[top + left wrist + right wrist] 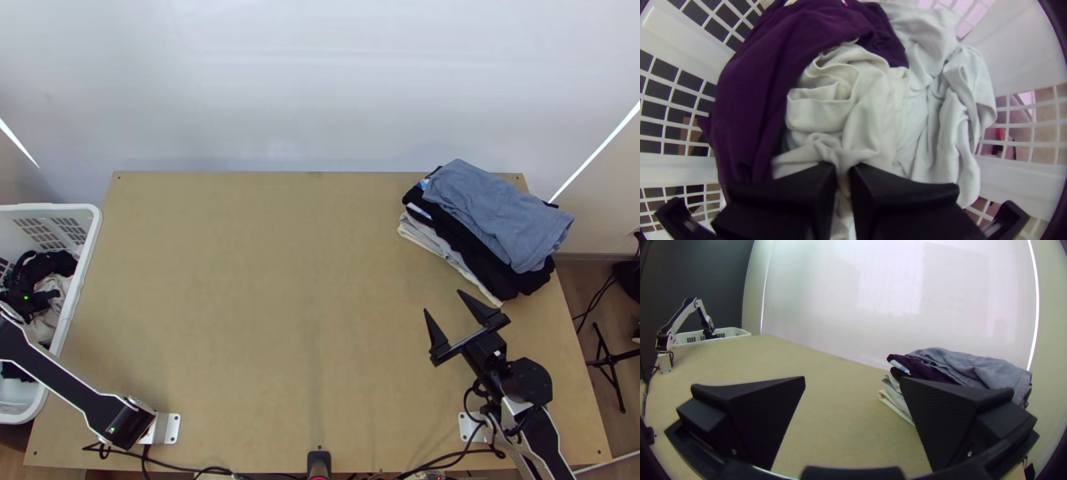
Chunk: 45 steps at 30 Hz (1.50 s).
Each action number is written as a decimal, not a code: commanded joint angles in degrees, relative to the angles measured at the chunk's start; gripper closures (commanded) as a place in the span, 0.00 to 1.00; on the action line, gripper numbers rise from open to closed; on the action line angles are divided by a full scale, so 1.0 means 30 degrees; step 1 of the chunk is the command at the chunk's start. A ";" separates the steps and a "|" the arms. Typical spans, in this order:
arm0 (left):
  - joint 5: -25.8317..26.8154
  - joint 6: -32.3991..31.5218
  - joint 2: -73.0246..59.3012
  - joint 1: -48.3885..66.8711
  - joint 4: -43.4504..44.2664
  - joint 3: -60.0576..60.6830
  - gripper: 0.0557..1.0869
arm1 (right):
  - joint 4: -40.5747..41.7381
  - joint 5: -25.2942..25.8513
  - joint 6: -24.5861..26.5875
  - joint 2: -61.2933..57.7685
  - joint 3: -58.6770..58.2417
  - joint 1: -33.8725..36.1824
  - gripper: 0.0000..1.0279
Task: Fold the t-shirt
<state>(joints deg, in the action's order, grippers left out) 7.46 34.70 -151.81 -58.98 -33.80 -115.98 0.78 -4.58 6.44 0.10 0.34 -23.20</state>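
left claw (27, 298) grasps white cloth (871, 129), hiding part of it; right claw (442, 301) is released.

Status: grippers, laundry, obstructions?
Left gripper shut on bunched off-white cloth inside white plastic basket; garment type unclear.
Right gripper open over light wooden table.
Possible obstacle: grey-topped folded clothes stack, far right.

A light wooden table (240, 280) with a stack of folded cloths (496, 212)
The stack lies at the upper right, grey-blue on top, black and pale layers beneath; white base plates (170, 429) sit at lower left and lower right, dark cables (178, 466) along the bottom edge.
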 commanded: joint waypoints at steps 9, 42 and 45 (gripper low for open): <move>0.5510 -0.7259 0.7419 -0.0056 -0.3879 -0.4727 0.96 | 0.0005 0.0003 0.0022 -0.0003 0.0004 -0.0001 0.04; 0.2697 -0.9632 3.0300 1.6174 0.3064 1.9150 0.97 | 0.0005 0.0003 0.0022 -0.0003 0.0004 -0.0001 0.04; 0.0530 -1.0804 3.1647 1.9836 0.3240 2.0087 0.97 | 0.0005 0.0003 0.0022 -0.0003 0.0004 -0.0001 0.04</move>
<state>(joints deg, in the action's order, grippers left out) 21.28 7.81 -67.70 -21.30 -28.62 -68.10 0.78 -4.58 6.44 0.10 0.34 -23.20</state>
